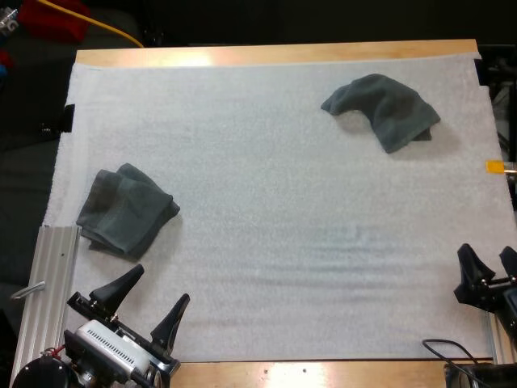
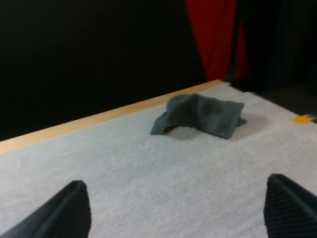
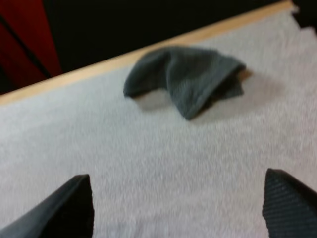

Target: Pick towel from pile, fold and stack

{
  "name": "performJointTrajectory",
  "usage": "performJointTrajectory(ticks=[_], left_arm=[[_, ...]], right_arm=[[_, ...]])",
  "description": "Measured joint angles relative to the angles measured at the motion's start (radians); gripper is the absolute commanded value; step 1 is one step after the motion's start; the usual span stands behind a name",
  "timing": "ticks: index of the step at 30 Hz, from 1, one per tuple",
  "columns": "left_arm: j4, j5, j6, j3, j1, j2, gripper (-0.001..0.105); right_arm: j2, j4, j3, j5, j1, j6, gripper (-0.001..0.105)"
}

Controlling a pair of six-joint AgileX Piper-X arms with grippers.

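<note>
Crumpled grey-green towel (image 1: 386,109), humped.

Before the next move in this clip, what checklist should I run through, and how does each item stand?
1. Left gripper has its jaws apart and holds nothing: ok.
2. Right gripper has its jaws apart and holds nothing: ok.
3. Crumpled towel lies free on the mat's far right, with nothing on it: ok.
4. The mat between the right gripper and the crumpled towel is bare: ok.
5. Folded towel sits on the mat's left side, clear of both grippers: ok.
6. The folded towel's layers are squared up: cannot tell.
</note>
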Motion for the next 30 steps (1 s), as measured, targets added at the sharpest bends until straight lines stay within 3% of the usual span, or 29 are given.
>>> performJointTrajectory(ticks=[8, 17, 30], left_arm=[[-0.028, 0.056, 0.0, -0.068, 0.0, 0.175, 0.07], [-0.061, 0.066, 0.0, -0.152, -0.022, 0.314, 0.07], [-0.075, -0.005, 0.0, -0.22, -0.143, 0.504, 0.07]], right_arm=[[0.175, -0.01, -0.063, -0.004, 0.0, 0.021, 0.069], [0.389, -0.09, -0.122, -0.036, 0.0, 0.066, 0.069], [0.657, -0.241, -0.137, -0.089, 0.0, 0.176, 0.069]])
